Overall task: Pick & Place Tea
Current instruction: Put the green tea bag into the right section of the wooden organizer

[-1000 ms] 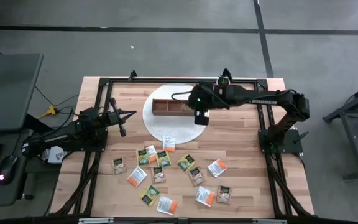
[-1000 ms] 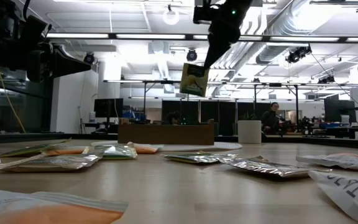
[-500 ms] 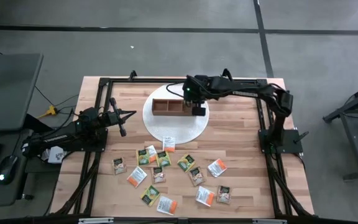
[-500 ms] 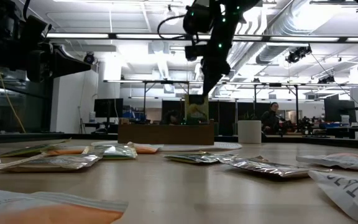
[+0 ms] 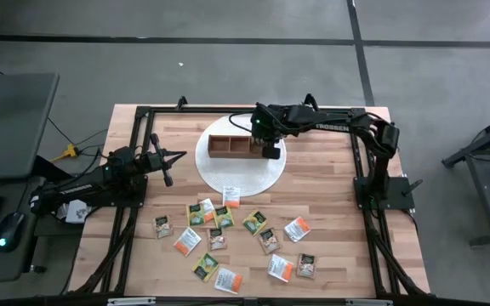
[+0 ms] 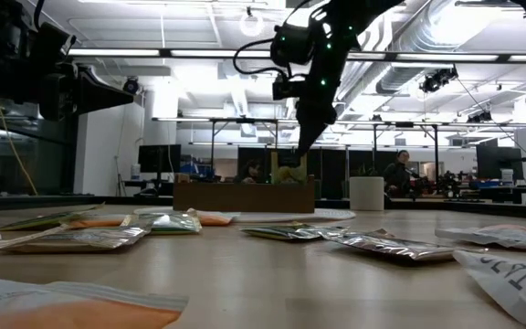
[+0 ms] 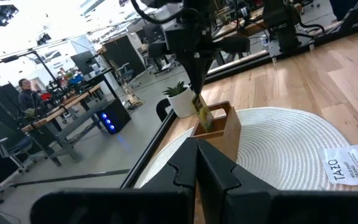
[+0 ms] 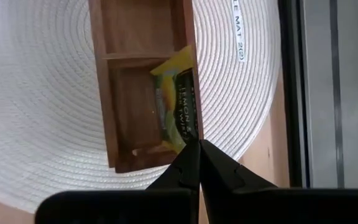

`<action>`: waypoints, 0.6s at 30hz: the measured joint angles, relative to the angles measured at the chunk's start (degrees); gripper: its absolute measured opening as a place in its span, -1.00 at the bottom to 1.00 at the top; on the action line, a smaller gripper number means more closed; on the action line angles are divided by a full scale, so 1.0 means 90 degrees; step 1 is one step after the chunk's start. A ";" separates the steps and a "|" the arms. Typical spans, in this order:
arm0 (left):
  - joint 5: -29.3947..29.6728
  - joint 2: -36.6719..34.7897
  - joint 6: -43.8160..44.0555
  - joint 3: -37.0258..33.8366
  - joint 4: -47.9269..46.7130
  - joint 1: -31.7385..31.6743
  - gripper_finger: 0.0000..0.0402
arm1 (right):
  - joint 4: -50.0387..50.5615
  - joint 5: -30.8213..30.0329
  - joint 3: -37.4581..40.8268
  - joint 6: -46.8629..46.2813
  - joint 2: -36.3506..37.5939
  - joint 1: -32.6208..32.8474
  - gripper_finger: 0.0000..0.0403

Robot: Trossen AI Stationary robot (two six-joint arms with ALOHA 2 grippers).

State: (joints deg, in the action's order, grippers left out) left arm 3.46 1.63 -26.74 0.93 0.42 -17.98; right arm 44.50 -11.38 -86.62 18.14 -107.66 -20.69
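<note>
My right gripper [image 5: 270, 151] is over the right end of the brown wooden box [image 5: 235, 146], which sits on a round white mat [image 5: 228, 174]. It is shut on a green-yellow tea sachet [image 8: 174, 106], which reaches down into the box's right end compartment. Several more sachets [image 5: 228, 234] lie flat on the near half of the table. My left gripper [image 5: 165, 167] is shut and hangs above the table's left side, left of the mat. My right gripper pinches the green-yellow sachet between its two fingers at the sachet's top edge [image 8: 190, 142], coming from above and pointing down. The sachet hangs tilted below the fingers [image 7: 202, 115], with its lower part inside the box's end compartment. I cannot tell whether it touches the box floor.
The box's other two compartments [image 8: 138, 25] show bare wood. One white sachet [image 5: 230, 196] lies on the mat's near rim. A dark metal frame [image 5: 143, 115] runs around the table edges. A desk with a keyboard and mouse [image 5: 7, 229] stands left of the table.
My right gripper has moved toward the table's far edge and a little left, to the box's right end, and has come down. The sachet it carries, earlier hanging well above the box, now dips into the end compartment. The gripper has stayed shut on it.
</note>
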 joint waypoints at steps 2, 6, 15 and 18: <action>0.0000 0.0000 0.0001 -0.0002 -0.0002 -0.0002 -1.00 | -0.0081 -0.0043 0.0088 -0.0009 -0.0002 0.0002 -1.00; 0.0000 0.0000 0.0001 -0.0001 -0.0001 0.0000 -1.00 | -0.0172 0.0020 0.0133 -0.0009 -0.0002 -0.0016 -1.00; 0.0000 0.0000 0.0001 -0.0002 -0.0002 -0.0002 -1.00 | -0.0128 0.0075 0.0138 -0.0010 -0.0042 -0.0039 -1.00; 0.0000 0.0000 0.0002 -0.0002 -0.0002 -0.0002 -1.00 | -0.0132 0.0063 0.0138 -0.0019 -0.0104 -0.0039 -1.00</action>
State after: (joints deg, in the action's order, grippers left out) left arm 3.46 1.63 -26.72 0.91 0.41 -17.99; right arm 43.32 -10.82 -85.38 17.96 -108.59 -21.04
